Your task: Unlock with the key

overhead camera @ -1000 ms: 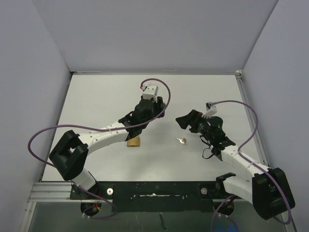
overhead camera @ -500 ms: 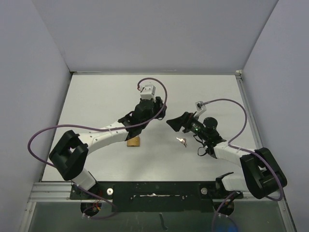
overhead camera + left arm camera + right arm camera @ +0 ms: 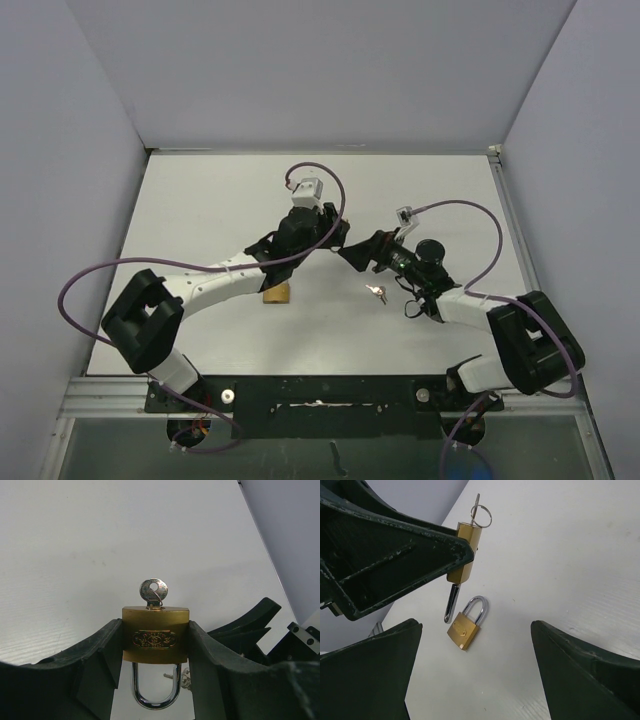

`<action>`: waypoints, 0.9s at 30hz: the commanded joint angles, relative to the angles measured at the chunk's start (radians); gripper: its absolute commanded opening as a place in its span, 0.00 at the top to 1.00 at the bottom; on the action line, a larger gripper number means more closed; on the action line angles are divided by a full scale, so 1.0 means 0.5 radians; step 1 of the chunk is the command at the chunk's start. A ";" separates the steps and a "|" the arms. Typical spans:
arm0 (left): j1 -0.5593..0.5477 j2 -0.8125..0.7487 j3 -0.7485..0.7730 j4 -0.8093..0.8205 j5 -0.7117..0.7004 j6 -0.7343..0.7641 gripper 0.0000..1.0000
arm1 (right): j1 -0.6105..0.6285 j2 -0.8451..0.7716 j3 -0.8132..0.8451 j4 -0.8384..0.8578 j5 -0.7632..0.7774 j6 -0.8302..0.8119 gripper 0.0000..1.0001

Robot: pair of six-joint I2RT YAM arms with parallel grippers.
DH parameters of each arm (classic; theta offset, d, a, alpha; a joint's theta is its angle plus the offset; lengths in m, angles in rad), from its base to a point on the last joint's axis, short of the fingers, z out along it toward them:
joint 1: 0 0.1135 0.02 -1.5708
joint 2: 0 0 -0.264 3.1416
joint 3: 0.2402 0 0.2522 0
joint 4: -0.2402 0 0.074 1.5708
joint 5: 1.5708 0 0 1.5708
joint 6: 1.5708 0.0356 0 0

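My left gripper [image 3: 156, 631] is shut on a brass padlock [image 3: 156, 634], gripping its body by the sides, above the table. A silver key [image 3: 153, 591] sticks out of the lock's keyhole end, and the steel shackle [image 3: 155, 692] looks closed. In the top view the left gripper [image 3: 335, 233] is mid-table. My right gripper [image 3: 357, 253] is open and empty just to its right, jaws wide apart [image 3: 476, 627]. In the right wrist view the held padlock [image 3: 465, 545] and its key [image 3: 481, 511] are up and left of the open jaws.
A second brass padlock [image 3: 277, 293] lies flat on the white table under the left arm, also seen in the right wrist view [image 3: 465, 626]. A small bunch of loose keys [image 3: 377, 292] lies by the right arm. Purple cables loop over both arms. Grey walls close in the table.
My right gripper has moved left and closer to the left gripper and the held padlock. The left gripper has barely shifted and still holds the padlock.
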State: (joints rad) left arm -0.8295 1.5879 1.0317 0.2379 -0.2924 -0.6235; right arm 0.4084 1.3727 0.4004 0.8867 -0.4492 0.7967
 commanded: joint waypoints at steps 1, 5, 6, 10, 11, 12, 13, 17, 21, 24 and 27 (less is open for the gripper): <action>0.006 -0.103 0.013 0.245 0.078 -0.065 1.00 | 0.007 0.063 0.103 0.175 -0.045 -0.022 0.05; 0.002 -0.157 -0.027 0.267 0.091 -0.088 1.00 | -0.025 0.148 0.099 0.250 -0.055 0.013 0.05; 0.005 -0.175 -0.050 0.282 0.095 -0.098 1.00 | -0.036 0.171 0.092 0.278 -0.060 0.027 0.05; 0.012 -0.270 -0.109 0.324 0.108 -0.126 1.00 | -0.089 0.280 0.066 0.427 -0.109 0.094 0.05; 0.014 -0.289 -0.116 0.325 0.111 -0.130 1.00 | -0.099 0.304 0.065 0.457 -0.120 0.106 0.05; 0.014 -0.307 -0.120 0.324 0.109 -0.133 1.00 | -0.106 0.332 0.067 0.477 -0.128 0.118 0.05; 0.018 -0.324 -0.128 0.325 0.109 -0.140 1.00 | -0.115 0.349 0.070 0.488 -0.134 0.124 0.05; 0.027 -0.372 -0.151 0.346 0.142 -0.164 1.00 | -0.117 0.400 0.098 0.498 -0.147 0.127 0.05; 0.030 -0.370 -0.158 0.370 0.186 -0.197 1.00 | -0.117 0.422 0.126 0.502 -0.152 0.126 0.05; 0.030 -0.358 -0.168 0.387 0.189 -0.206 1.00 | -0.118 0.420 0.155 0.472 -0.155 0.116 0.05; 0.030 -0.353 -0.174 0.389 0.161 -0.202 1.00 | -0.118 0.398 0.151 0.433 -0.124 0.115 0.05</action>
State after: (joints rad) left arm -0.8200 1.4578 0.9352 0.3046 -0.2138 -0.7040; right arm 0.3523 1.5879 0.4416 1.0477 -0.5121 0.8612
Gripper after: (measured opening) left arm 0.455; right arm 0.949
